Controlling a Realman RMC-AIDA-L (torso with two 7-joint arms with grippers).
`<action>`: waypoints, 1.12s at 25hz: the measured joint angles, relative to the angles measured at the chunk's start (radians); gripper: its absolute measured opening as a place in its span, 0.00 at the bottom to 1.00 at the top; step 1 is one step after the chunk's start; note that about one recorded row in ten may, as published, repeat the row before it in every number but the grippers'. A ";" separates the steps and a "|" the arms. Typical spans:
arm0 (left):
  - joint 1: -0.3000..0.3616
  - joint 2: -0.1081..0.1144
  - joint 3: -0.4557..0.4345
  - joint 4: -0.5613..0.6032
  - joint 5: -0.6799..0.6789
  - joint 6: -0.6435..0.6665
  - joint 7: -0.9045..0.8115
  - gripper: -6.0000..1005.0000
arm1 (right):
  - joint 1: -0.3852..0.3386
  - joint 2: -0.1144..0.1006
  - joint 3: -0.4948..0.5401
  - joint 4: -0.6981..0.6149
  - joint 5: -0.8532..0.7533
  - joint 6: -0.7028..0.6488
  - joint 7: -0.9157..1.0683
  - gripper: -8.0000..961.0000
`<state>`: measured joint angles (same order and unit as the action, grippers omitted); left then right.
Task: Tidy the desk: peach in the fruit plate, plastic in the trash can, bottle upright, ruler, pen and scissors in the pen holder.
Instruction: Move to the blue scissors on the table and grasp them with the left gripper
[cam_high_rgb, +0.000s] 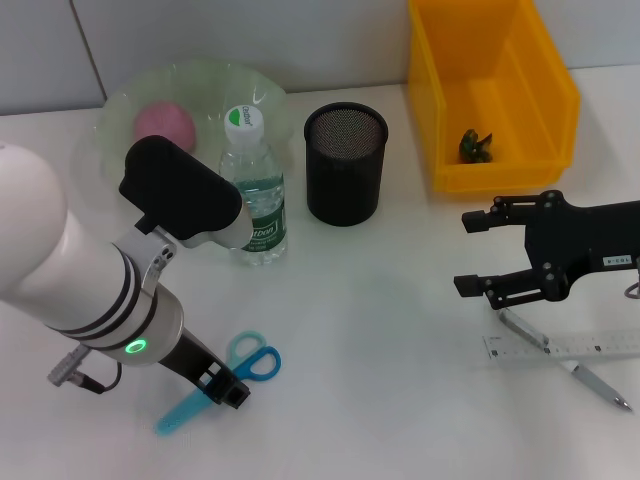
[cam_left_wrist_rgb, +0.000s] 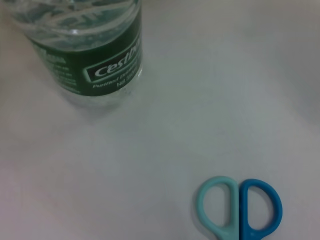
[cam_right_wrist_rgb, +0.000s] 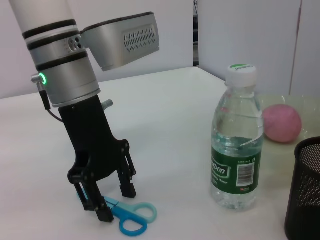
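My left hand (cam_right_wrist_rgb: 116, 202) stands low over the scissors (cam_right_wrist_rgb: 131, 217) on the tabletop (cam_high_rgb: 380, 330), fingers spread apart astride the blades, handles free. The bottle (cam_high_rgb: 253, 190) stands upright beside the pen holder (cam_high_rgb: 345, 163); the peach (cam_high_rgb: 165, 124) lies in the fruit plate (cam_high_rgb: 262, 88). My right hand (cam_high_rgb: 478, 252) hovers released above the ruler (cam_high_rgb: 560, 346) and pen (cam_high_rgb: 565, 358).

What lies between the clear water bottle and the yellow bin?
In the head view, the black mesh pen holder stands between the clear water bottle and the yellow bin.
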<state>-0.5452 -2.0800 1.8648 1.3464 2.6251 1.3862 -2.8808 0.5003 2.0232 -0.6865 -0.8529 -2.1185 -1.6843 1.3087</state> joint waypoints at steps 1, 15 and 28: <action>-0.001 0.000 0.001 -0.001 0.000 0.000 0.000 0.60 | 0.000 0.000 0.000 0.000 0.000 0.000 0.000 0.84; -0.022 0.000 0.007 -0.035 0.000 -0.002 0.000 0.54 | -0.002 0.001 -0.002 0.002 0.000 0.011 -0.002 0.84; -0.026 0.000 0.001 -0.043 -0.004 -0.006 0.000 0.45 | 0.001 0.002 0.005 0.000 0.003 0.011 -0.002 0.84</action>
<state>-0.5708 -2.0800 1.8659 1.3037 2.6214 1.3805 -2.8807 0.5009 2.0249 -0.6816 -0.8528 -2.1160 -1.6735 1.3070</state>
